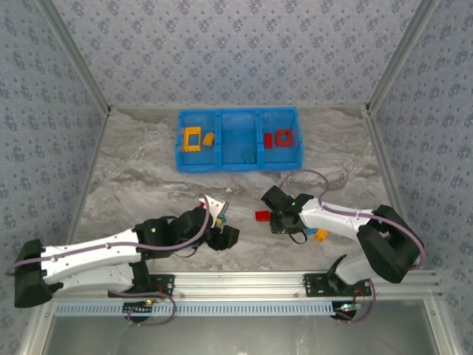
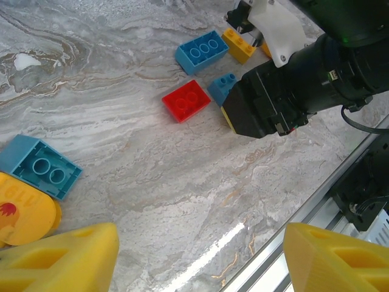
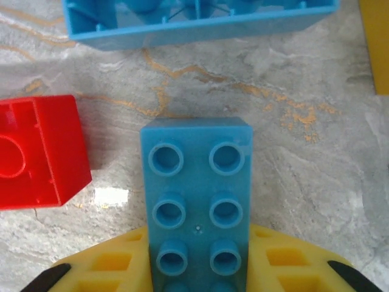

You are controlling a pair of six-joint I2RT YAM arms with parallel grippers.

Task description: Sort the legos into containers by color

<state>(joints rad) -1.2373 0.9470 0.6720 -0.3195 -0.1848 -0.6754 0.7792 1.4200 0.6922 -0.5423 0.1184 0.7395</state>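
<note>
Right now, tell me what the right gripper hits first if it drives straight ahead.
Holding a blue brick, the right gripper would likely meet the other blue brick just ahead first; the red brick sits aside.

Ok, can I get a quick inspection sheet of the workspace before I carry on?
Surface: marble-look table, bare around the bricks.
Job's things: blue bin holds yellow pieces left, a blue one middle, red right; loose bricks lie by both grippers.
Clutter: nothing seen.
Grippers: left gripper open, empty; right gripper shut on blue brick.
Cables: purple cable loops beside the right gripper.
Surroundings: patterned walls, metal rail at near edge.
</note>
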